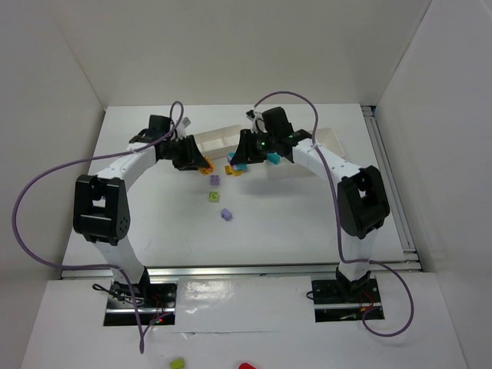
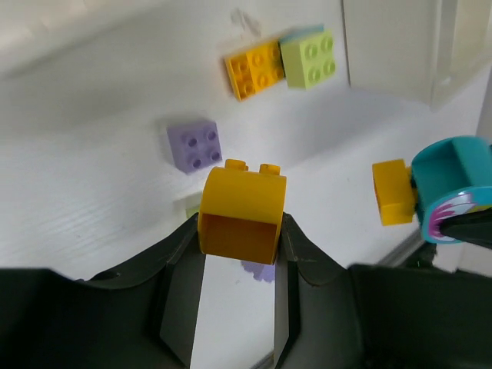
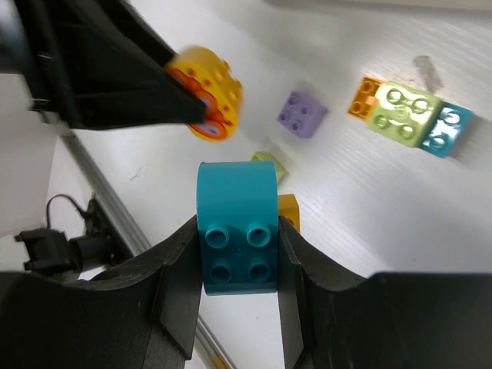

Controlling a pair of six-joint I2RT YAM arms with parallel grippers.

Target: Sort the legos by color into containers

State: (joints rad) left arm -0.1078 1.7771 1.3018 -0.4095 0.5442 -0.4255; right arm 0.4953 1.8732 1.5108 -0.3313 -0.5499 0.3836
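My left gripper [image 2: 240, 231] is shut on a yellow lego [image 2: 241, 211], held above the table; it shows in the top view [image 1: 203, 163] too. My right gripper [image 3: 237, 246] is shut on a teal lego [image 3: 237, 227], close beside the left one [image 1: 240, 164]. Loose legos lie below them: a pale purple one [image 2: 195, 145], an orange one [image 2: 254, 69] and a lime one [image 2: 309, 58]. A second teal lego [image 3: 446, 129] touches the lime one. Two white trays [image 1: 219, 140] [image 1: 307, 154] lie just behind the grippers.
More loose legos lie nearer the arms: a lime one [image 1: 214, 197] and another purple one [image 1: 226, 214]. A silver rail [image 1: 231, 269] runs along the near table edge. A lime brick [image 1: 177, 363] and a red object [image 1: 244, 367] lie off the table in front.
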